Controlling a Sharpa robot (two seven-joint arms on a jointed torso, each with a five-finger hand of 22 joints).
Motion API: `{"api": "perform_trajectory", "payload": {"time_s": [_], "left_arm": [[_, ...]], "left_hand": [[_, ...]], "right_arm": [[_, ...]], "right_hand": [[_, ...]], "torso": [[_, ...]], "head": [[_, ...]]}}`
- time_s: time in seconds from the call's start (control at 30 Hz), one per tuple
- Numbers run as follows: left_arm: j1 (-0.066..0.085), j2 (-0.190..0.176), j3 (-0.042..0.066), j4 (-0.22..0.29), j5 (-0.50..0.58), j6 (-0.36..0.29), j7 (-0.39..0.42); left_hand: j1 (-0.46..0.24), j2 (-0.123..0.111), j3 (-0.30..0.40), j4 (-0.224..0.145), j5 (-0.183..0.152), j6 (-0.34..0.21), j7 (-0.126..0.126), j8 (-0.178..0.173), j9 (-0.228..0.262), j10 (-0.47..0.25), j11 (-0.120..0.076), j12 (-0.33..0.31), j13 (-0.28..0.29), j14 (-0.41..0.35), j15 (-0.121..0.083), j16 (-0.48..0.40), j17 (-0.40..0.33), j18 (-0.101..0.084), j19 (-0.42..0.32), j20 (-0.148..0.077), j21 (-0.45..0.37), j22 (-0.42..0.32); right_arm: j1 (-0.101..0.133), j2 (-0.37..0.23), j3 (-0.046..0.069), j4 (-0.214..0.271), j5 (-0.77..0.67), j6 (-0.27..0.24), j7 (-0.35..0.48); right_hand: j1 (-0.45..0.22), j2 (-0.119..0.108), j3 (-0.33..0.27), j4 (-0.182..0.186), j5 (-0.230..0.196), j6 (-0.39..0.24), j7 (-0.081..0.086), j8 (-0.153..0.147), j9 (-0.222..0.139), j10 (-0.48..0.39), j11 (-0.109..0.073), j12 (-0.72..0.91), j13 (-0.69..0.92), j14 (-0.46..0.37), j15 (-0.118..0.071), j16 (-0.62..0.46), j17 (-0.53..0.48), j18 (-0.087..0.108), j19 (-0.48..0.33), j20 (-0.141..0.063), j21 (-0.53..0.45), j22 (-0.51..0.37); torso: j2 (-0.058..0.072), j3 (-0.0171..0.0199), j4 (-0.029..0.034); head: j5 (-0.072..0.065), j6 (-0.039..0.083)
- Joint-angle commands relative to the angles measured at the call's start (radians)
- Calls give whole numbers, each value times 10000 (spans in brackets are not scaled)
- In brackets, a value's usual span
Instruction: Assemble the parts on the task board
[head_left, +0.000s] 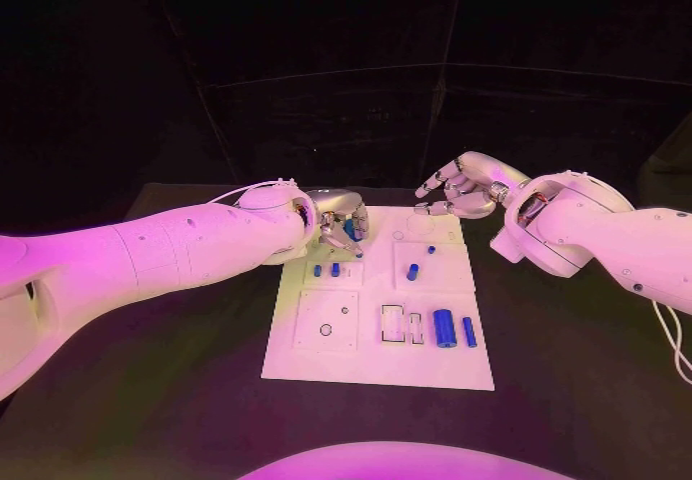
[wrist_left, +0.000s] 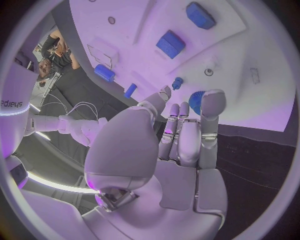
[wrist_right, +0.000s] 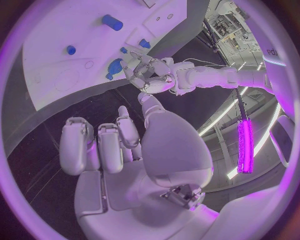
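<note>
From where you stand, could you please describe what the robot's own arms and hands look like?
Both arms are smooth, rounded white shells. The left arm has thin pale cables looping by its wrist; the right arm has one hanging under its forearm. The left hand and right hand are mostly white with silver metal joints, with many jointed fingers and rounded tips.

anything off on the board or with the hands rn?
Nothing stands out. The task board lies flat on the table and looks undamaged, with blue parts sitting on it. The left hand reaches for a blue part at the board's far end; the right hand hovers empty.
</note>
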Motion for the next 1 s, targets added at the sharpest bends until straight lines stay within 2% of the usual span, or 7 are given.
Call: {"api": "perform_trajectory", "payload": {"time_s": [0.03, 0.27, 0.43, 0.83, 1.0], "left_arm": [[-11, 50, 8, -91, -480, 447, -216], [-80, 168, 10, -196, -527, 680, -230], [-145, 268, 10, -296, -534, 728, -216], [-203, 374, 12, -435, -536, 676, -164], [-221, 439, 12, -521, -536, 679, -189]], "left_hand": [[-39, 63, -77, 4, -34, 104, 3, -76, -16, 95, -5, -45, -35, 85, 10, 78, 56, -166, 152, -8, 262, 245], [-23, 140, -114, 13, -33, 322, -51, -134, -46, 345, -54, -49, -143, 142, -30, 219, 91, -318, 471, -39, 1118, 1070], [3, 190, -90, 9, -30, 430, -76, -157, -55, 483, -82, -55, -183, 156, -52, 255, 76, -366, 560, -58, 1390, 1337], [79, 297, 35, -22, -28, 613, -114, -237, -81, 744, -129, -117, -271, 174, -93, 329, 66, -413, 618, -92, 1686, 1642], [168, 425, 203, -60, -62, 765, -156, -282, -87, 1013, -191, -129, -306, 185, -139, 378, 67, -429, 628, -127, 1817, 1786]], "right_arm": [[19, 10, 7, -4, -29, -24, 82], [19, 57, 7, -57, -33, -32, 92], [19, 86, 7, -78, -12, -27, 95], [19, 114, 7, -87, -21, -31, 93], [19, 129, 7, -89, -22, -28, 97]], "right_hand": [[94, -6, -58, 21, 68, 6, -38, 40, 15, -25, -11, -69, -22, 497, -92, -63, 158, 118, -11, -62, -56, -13], [98, -4, -58, 21, 73, 7, -39, 42, 15, -19, -12, -58, -12, 499, -93, -59, 166, 117, -10, -63, -56, -12], [98, -4, -58, 21, 73, 7, -39, 42, 15, -19, -12, -58, -12, 499, -93, -59, 166, 117, -10, -63, -56, -12], [112, 2, -54, 20, 86, 8, -39, 46, 15, -22, -14, -59, -14, 498, -94, -62, 162, 117, -10, -63, -57, -12], [112, 2, -54, 20, 86, 8, -39, 46, 15, -22, -14, -59, -14, 498, -94, -62, 162, 117, -10, -63, -57, -12]], "torso": [[-3, -3, -5], [-5, -6, 1], [-7, -11, 3], [-5, 0, 13], [-3, 1, 9]], "head": [[-18, -4], [-34, -22], [-70, -21], [-88, -12], [-94, -22]]}}
